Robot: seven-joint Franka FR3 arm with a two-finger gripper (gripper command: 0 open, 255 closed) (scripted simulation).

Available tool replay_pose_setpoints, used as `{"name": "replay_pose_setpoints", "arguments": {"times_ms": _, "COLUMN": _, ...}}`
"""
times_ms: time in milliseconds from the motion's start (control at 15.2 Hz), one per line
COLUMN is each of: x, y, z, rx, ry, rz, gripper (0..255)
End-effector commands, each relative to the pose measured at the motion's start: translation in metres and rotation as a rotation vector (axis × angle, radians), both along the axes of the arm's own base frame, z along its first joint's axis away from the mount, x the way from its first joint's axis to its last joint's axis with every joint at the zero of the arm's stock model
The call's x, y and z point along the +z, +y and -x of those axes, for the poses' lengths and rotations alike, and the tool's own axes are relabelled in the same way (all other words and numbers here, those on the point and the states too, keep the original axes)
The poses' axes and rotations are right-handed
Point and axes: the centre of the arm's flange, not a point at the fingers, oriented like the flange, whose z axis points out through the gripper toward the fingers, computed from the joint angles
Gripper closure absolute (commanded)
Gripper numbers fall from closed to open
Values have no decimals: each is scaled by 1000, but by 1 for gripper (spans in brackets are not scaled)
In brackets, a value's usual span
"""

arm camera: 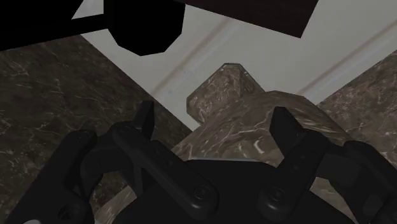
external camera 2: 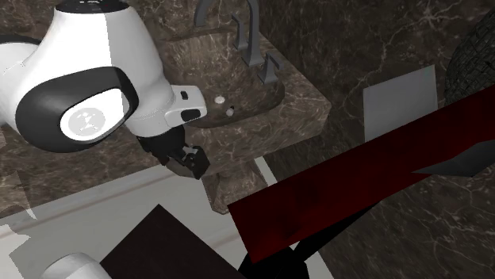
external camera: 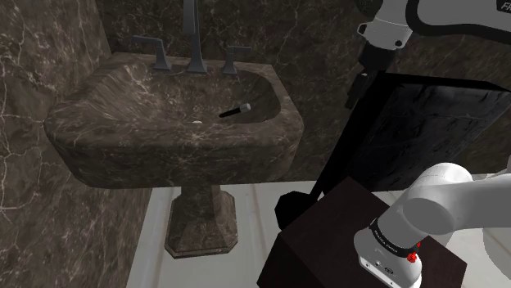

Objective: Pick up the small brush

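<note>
A small dark brush (external camera: pixel 236 110) is lying in the basin of the marble sink (external camera: pixel 164 151), close to its edge on the shoulder view's right and well short of the faucet (external camera: pixel 195 41). The black gripper (arm camera: pixel 213 121) is hanging outside that edge, jaws standing wide apart and clasping nothing, seemingly readying to reach over the rim.
</note>
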Motion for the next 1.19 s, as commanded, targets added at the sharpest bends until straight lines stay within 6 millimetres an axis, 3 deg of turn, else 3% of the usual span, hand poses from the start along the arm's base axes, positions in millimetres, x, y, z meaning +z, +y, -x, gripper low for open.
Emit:
{"name": "replay_pose_setpoints", "arguments": {"times_ms": 0, "x": 0, "y": 0, "z": 0, "rx": 0, "ry": 0, "rz": 0, "gripper": 0}}
{"name": "replay_pose_setpoints", "arguments": {"times_ms": 528, "x": -39, "y": 24, "z": -87, "rx": 132, "ry": -49, "rz": 15, "gripper": 0}}
{"name": "replay_pose_setpoints", "arguments": {"times_ms": 1122, "x": -79, "y": 64, "z": -182, "rx": 281, "ry": -104, "rz": 32, "gripper": 0}}
